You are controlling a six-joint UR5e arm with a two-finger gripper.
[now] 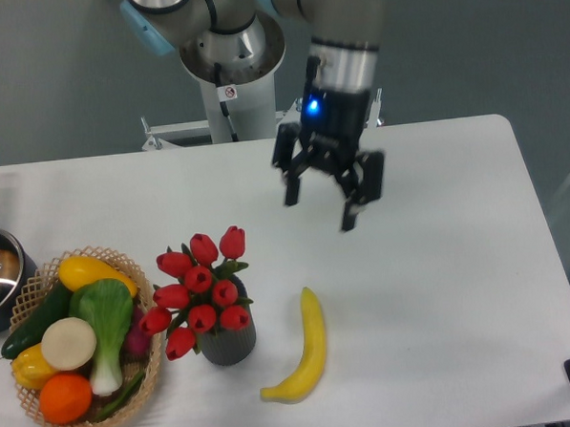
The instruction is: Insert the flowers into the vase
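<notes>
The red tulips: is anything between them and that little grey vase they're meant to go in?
Nothing visible. The bunch of red tulips already sits in the small dark grey ribbed vase. The open two-finger gripper hangs apart, above the white table; the yellow banana lies beside the vase.

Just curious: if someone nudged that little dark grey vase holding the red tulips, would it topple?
Possibly. The red tulip bunch spreads wider than the small dark grey ribbed vase and leans left, so it looks top-heavy. A low push would likelier slide it across the smooth white table.
</notes>
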